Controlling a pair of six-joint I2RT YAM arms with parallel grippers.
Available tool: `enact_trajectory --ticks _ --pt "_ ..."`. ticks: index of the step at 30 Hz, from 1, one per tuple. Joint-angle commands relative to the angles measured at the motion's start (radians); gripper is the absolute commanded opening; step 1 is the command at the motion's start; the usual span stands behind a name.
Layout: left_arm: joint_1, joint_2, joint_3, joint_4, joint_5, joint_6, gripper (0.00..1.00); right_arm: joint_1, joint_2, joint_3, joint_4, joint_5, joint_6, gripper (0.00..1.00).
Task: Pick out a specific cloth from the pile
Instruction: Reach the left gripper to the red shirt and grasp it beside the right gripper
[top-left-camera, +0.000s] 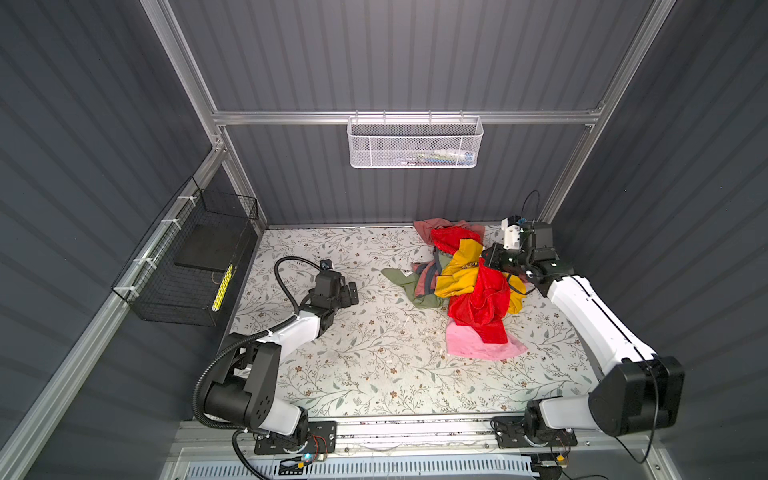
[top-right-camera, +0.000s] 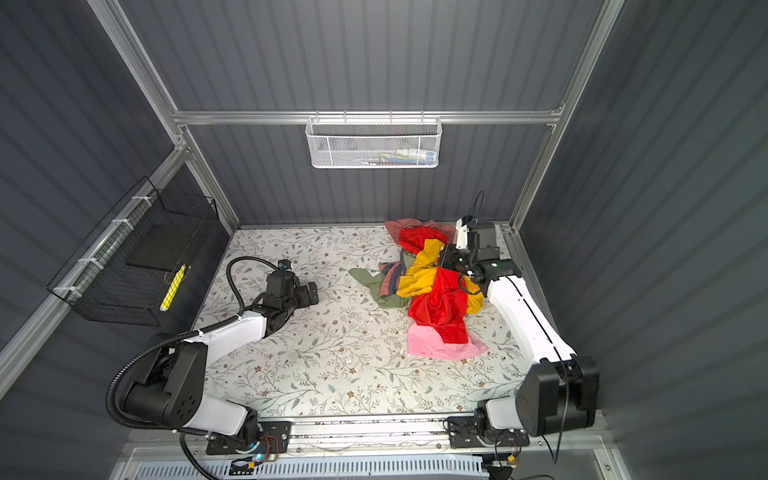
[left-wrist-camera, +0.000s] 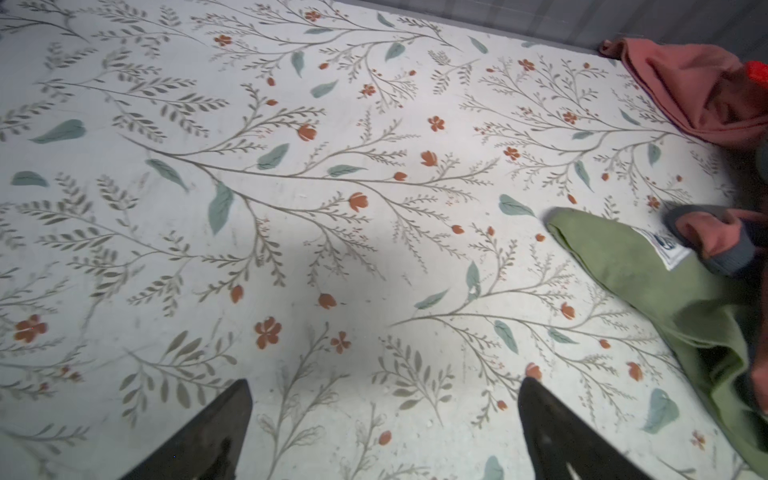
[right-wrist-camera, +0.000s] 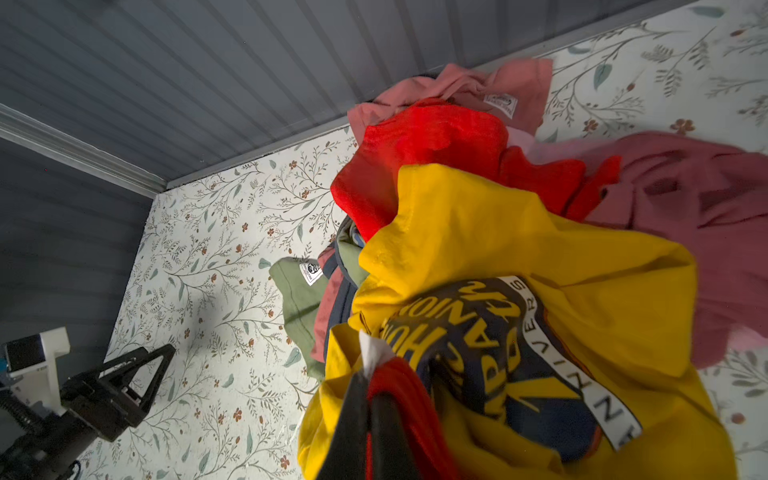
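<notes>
– Black fingers of the right gripper (right-wrist-camera: 373, 386) fill the near edge of the right wrist view, pressed together on a fold of the bright red, thin, slightly shiny cloth (right-wrist-camera: 424, 141), a small white tag (right-wrist-camera: 370, 349) at their tips
– What surrounds it?
– A mustard-yellow T-shirt with a navy print (right-wrist-camera: 540, 249) drapes over the red fabric; a dusty salmon-pink garment (right-wrist-camera: 519, 83) lies beyond, by the grey ribbed wall (right-wrist-camera: 208, 62), and an olive-green garment (right-wrist-camera: 297, 299) beside them
– And the left wrist view?
– The left gripper (left-wrist-camera: 385, 380) is spread wide over the floral-patterned desk (left-wrist-camera: 291, 124), holding nothing; the olive-green garment's edge lies near, apart from it
– Both top views?
– The pile (top-left-camera: 422, 282), a heap of mixed garments, sits at the desk's back right. Red shows on either side of the yellow shirt, and the front end overlaps a light pink garment (top-left-camera: 478, 349). The right gripper meets the cloth mid-pile; the left gripper is well apart, on the left
</notes>
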Motion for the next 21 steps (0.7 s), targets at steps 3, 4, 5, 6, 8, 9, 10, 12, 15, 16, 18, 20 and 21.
enact_trajectory --ticks 3,4,5,6,8,9,10,12,15,16,18,20,21 --pt "-0.175 0.044 0.109 -0.05 0.089 0.061 1.0 0.005 0.106 0.088 0.007 -0.058 0.029 0.0" --pt "-0.216 0.058 0.131 -0.056 0.106 0.066 1.0 0.003 0.122 0.086 0.006 -0.055 0.032 0.0" --pt "-0.256 0.076 0.159 -0.063 0.128 0.071 0.99 0.003 0.136 0.083 0.008 -0.052 0.033 0.0" --pt "-0.302 0.092 0.186 -0.071 0.158 0.078 0.99 0.001 0.15 0.083 0.008 -0.049 0.037 0.0" --pt "-0.377 0.119 0.251 -0.089 0.197 0.087 0.97 -0.003 0.173 0.09 0.006 -0.057 0.037 0.0" --pt "-0.418 0.129 0.28 -0.093 0.214 0.089 0.97 -0.005 0.183 0.095 0.005 -0.061 0.037 0.0" --pt "-0.445 0.137 0.3 -0.093 0.229 0.088 0.97 -0.007 0.188 0.098 0.008 -0.064 0.037 0.0" --pt "-0.494 0.153 0.335 -0.077 0.287 0.066 0.97 -0.015 0.199 0.106 0.019 -0.074 0.04 0.0" --pt "-0.555 0.189 0.387 -0.077 0.351 0.054 0.97 -0.027 0.206 0.11 0.031 -0.119 0.049 0.0" --pt "-0.572 0.202 0.407 -0.083 0.355 0.055 0.97 -0.03 0.206 0.11 0.033 -0.124 0.05 0.0" --pt "-0.601 0.236 0.444 -0.085 0.362 0.043 0.98 -0.034 0.203 0.102 0.039 -0.127 0.05 0.0" --pt "-0.607 0.279 0.467 -0.071 0.39 0.011 0.98 -0.039 0.197 0.09 0.046 -0.132 0.052 0.0" --pt "-0.609 0.304 0.485 -0.072 0.408 0.001 0.98 -0.045 0.193 0.084 0.051 -0.137 0.055 0.0"
